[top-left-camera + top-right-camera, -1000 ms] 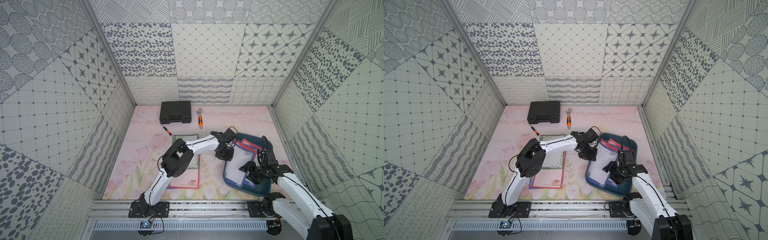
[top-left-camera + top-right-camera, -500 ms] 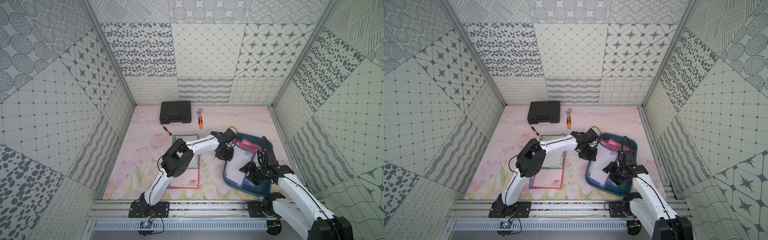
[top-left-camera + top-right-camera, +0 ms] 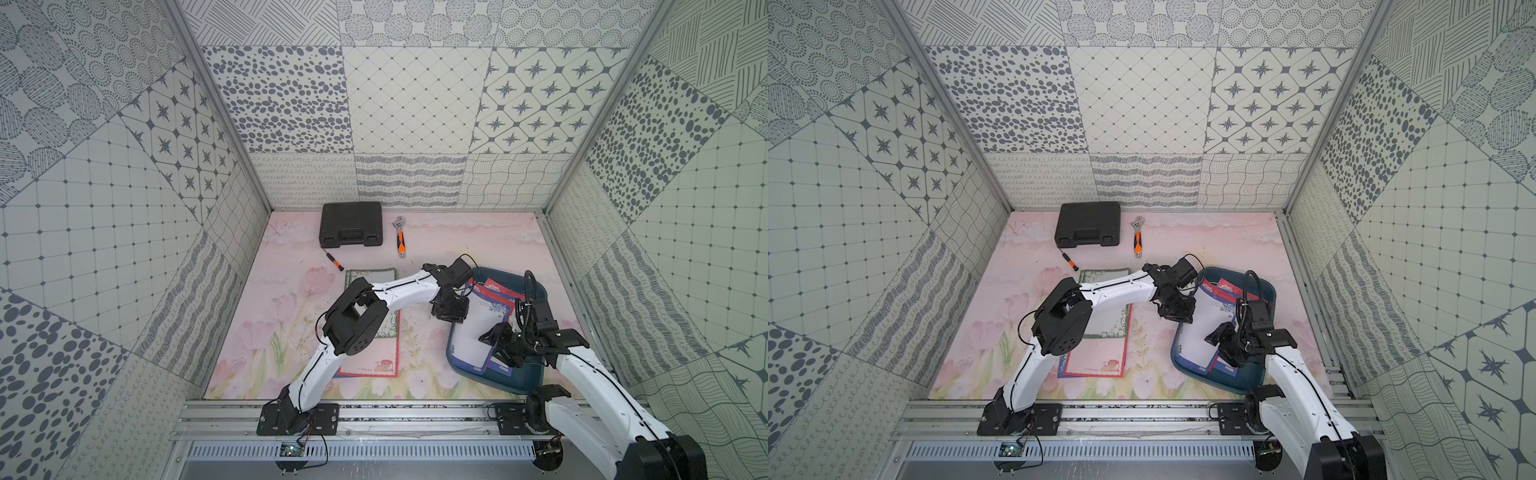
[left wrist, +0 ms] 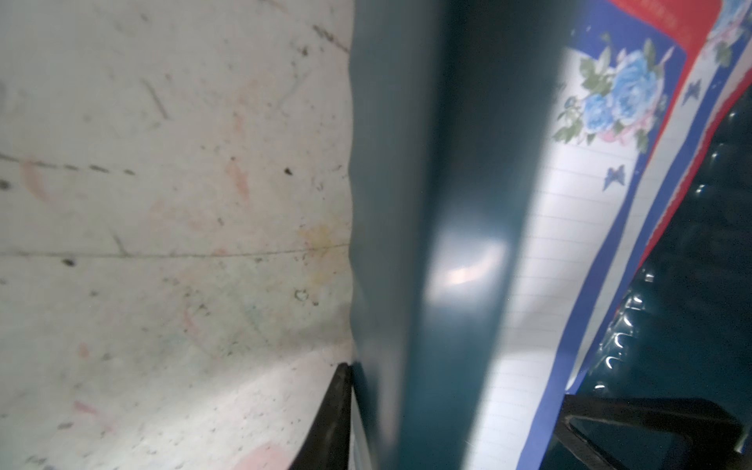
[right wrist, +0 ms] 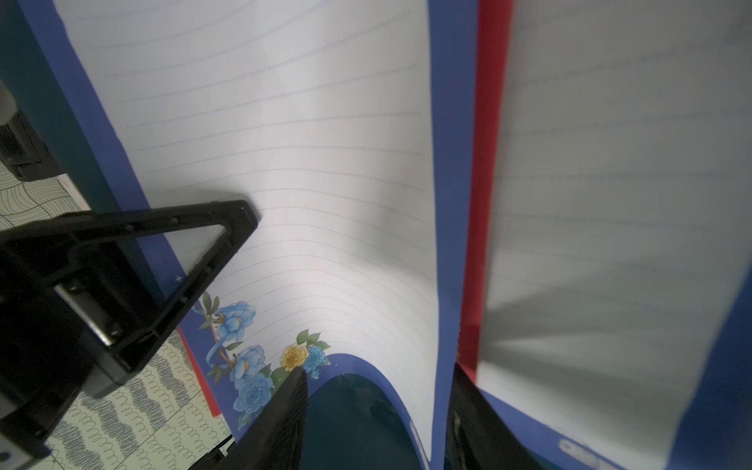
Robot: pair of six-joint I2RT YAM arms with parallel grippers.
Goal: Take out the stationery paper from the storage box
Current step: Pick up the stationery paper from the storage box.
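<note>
The dark teal storage box (image 3: 536,291) (image 3: 1246,384) sits at the right of the mat. In it lies stationery paper: a blue-bordered sheet (image 3: 478,328) (image 5: 305,162) on top of a red-bordered one (image 3: 496,286) (image 5: 488,162). My left gripper (image 3: 449,316) (image 4: 427,407) is shut on the box's left wall (image 4: 447,162), with one finger (image 4: 329,419) outside and the other finger (image 5: 219,236) inside over the paper. My right gripper (image 3: 493,348) (image 5: 376,419) stands open at the near end. The blue sheet's curled-up edge rises between its jaws.
Two more sheets lie on the mat under the left arm, a green-bordered one (image 3: 370,276) and a red-bordered one (image 3: 370,357). A black tool case (image 3: 351,224), a wrench (image 3: 400,239) and a small screwdriver (image 3: 334,262) lie at the back. Patterned walls close in the back, left and right sides.
The right gripper's jaws have narrowed around the lifted sheet edge. The left arm and the box have stayed put.
</note>
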